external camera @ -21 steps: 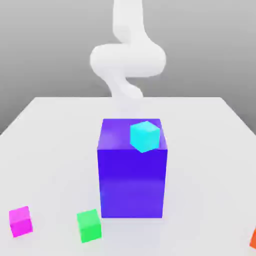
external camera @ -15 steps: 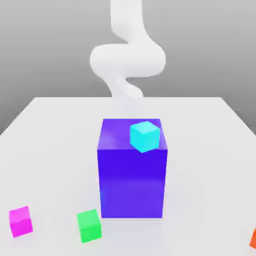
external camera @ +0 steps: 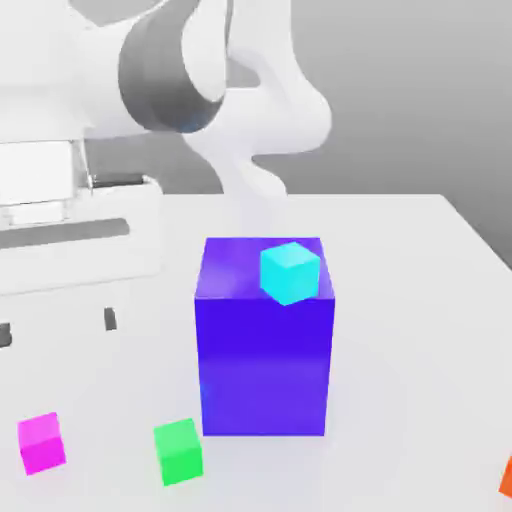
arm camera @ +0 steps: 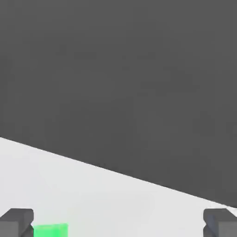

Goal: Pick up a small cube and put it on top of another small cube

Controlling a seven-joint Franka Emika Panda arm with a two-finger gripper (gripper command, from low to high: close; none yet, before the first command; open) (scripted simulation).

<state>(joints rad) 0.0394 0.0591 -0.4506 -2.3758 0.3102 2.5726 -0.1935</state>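
While the arm hangs over the table, this is how each view reads.

Exterior view, arm: the white hand fills the upper part of the exterior view's left, with two dark fingertips poking down below it, above the table.
Exterior view, small cube: the magenta small cube sits alone on the table at the lower corner on the exterior view's left, untouched and well below the hand.
Exterior view, neighbours: a green cube rests near it, toward the exterior view's right; an orange cube is cut by the edge on the exterior view's right.
Exterior view, block: a big blue-violet block stands mid-table with a cyan cube on its top face, near the corner toward the camera and the exterior view's right.

Hand view, gripper: the gripper shows two dark finger ends set far apart, with nothing between them.
Hand view, surroundings: the same green cube shows as a bright patch just beside one finger, with the white table surface and a dark grey backdrop beyond.

Progress, done: nothing yet, judging by how things lie; no cube is held and the magenta one has not been lifted.
Progress, left: the descent onto the magenta cube, the grasp, the lift, the carry and the placing on another small cube.
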